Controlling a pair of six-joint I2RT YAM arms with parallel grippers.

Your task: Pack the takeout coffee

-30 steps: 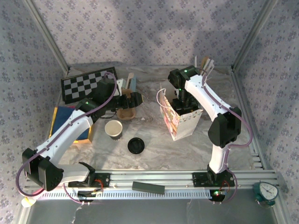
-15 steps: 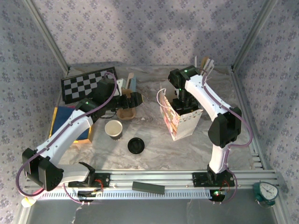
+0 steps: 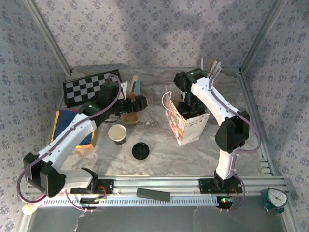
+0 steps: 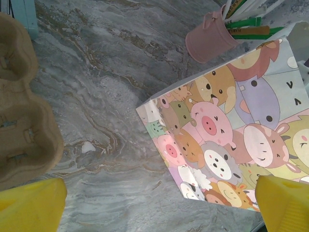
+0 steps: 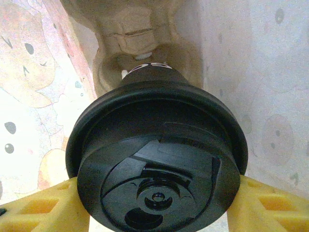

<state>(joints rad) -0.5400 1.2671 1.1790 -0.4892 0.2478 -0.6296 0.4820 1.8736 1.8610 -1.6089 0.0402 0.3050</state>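
Jaws on right gripper (image 5: 157,205) pinch takeout coffee (image 5: 157,145) inside cartoon bag (image 5: 29,72); left gripper (image 4: 159,208) gapes empty. Cup prob. light, crushable, lid slick, so hold sides below lid.

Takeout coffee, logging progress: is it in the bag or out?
In: printed walls of the bag surround the takeout coffee, a pulp carrier beneath.

No text can be read anywhere. The cartoon-animal printed paper bag (image 4: 227,140) carries pictures only, and a white mark on the black-lidded dark paper cup (image 5: 145,66) is too blurred. The round white dial gauge (image 3: 275,198) is too small to read.
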